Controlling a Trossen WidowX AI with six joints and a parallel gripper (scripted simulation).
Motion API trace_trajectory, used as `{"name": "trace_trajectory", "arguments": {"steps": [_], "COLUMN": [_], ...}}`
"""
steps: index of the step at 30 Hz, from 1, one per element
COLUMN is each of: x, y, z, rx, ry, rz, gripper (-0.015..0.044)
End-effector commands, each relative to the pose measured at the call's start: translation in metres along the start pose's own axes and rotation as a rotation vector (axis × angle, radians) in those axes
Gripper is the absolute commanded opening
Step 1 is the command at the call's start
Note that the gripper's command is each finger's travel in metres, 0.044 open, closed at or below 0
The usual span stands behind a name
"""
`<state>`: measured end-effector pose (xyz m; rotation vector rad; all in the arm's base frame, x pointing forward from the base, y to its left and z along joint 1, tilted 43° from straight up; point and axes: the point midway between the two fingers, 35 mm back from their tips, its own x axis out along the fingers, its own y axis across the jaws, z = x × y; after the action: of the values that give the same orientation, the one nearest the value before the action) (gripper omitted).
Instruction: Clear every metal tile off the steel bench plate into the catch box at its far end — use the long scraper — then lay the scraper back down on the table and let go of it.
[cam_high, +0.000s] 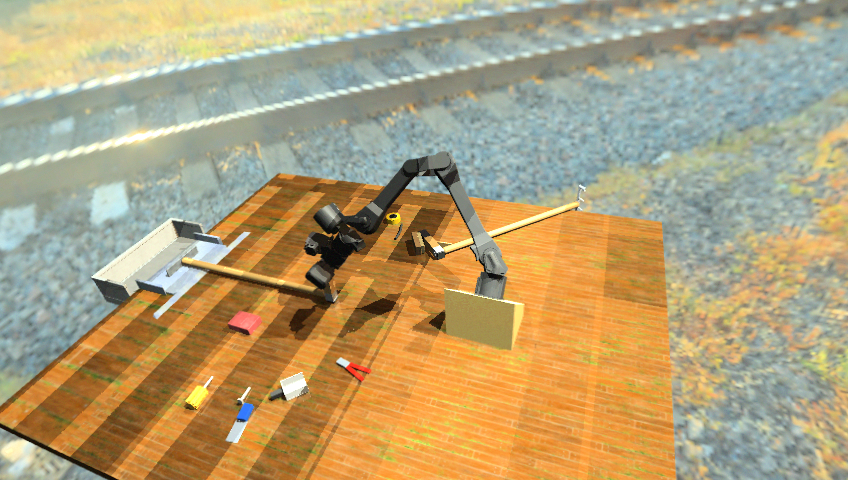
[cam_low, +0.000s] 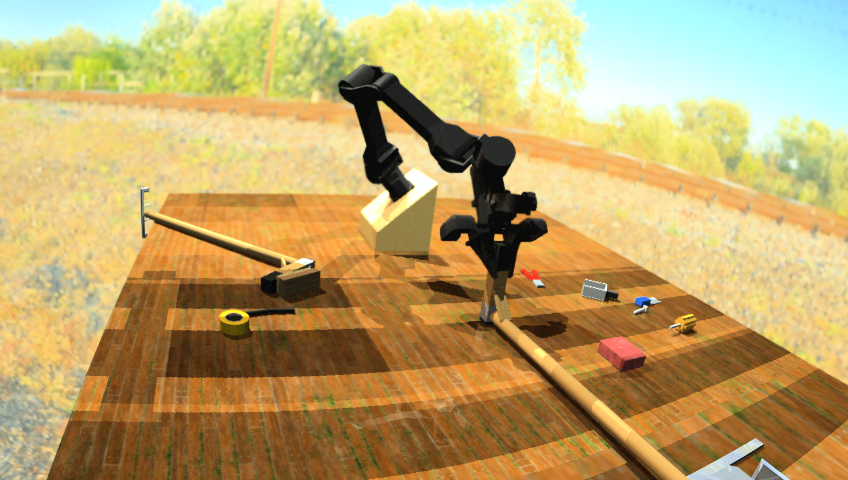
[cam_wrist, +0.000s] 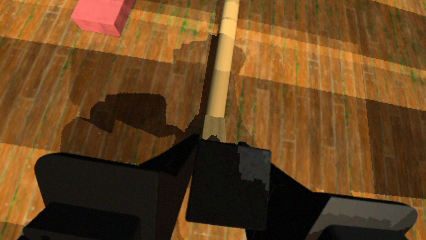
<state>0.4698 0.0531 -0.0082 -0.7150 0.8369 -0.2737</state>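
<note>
Gripper (cam_high: 330, 284) (cam_low: 498, 315) (cam_wrist: 217, 144) part-closed on near end of long scraper (cam_high: 255, 278) (cam_low: 586, 395) (cam_wrist: 222, 75), shaft running away from claw, blade end over bench plate (cam_high: 209, 261) by catch box (cam_high: 139, 256), so next push prob. lengthwise.

The exterior view's near edge cuts off the scraper (cam_high: 255, 278) (cam_low: 586, 399) (cam_wrist: 222, 75)'s far end, and the hand (cam_high: 330, 291) (cam_low: 497, 315) (cam_wrist: 217, 144) hides its grip in the wrist view.
</note>
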Motion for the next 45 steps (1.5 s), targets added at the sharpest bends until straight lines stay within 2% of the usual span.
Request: {"name": "trace_trajectory", "arguments": {"steps": [1,45], "x": [0.001,0.032], "y": [-0.001,0.0], "z": [0.01,0.051], "rx": [0.003,0.005], "ry": [-0.015,-0.018], "rz": [0.002,0.001], "gripper": [0.0,0.0]}}
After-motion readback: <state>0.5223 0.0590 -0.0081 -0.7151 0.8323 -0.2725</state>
